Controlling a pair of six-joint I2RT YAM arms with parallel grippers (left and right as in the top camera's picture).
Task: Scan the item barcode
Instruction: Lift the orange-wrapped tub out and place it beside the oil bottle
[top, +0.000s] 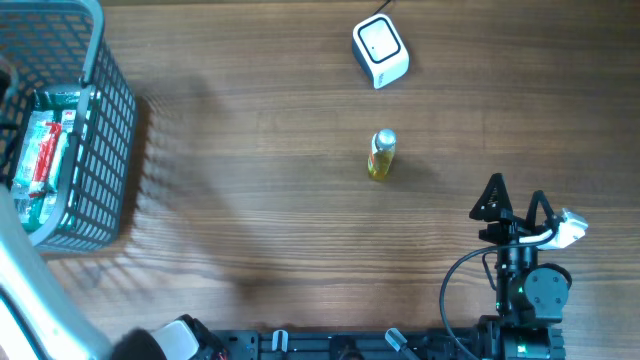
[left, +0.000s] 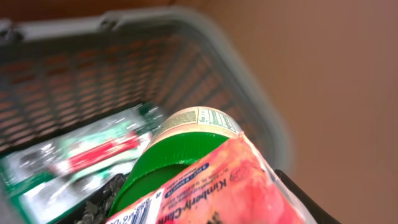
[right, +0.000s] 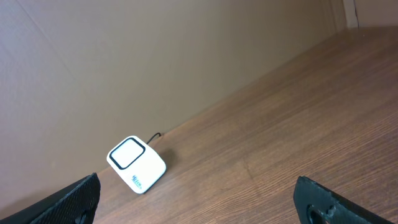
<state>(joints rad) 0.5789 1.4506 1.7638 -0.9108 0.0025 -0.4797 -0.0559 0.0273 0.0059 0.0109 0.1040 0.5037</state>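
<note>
Cropped red packet (left: 249, 180) over half-hidden green lid (left: 163, 163) in basket (left: 186, 20).

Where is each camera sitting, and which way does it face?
Overhead: above the table, facing straight down on basket, bottle, scanner; right gripper shows, open.
Left wrist: on the left arm, looking into the basket at a red packet and green lid; both dark fingers show in part.
Right wrist: low over the table, facing the scanner; both fingers show, spread wide.
Shared: scanner in overhead and right wrist; basket in overhead and left wrist.
</note>
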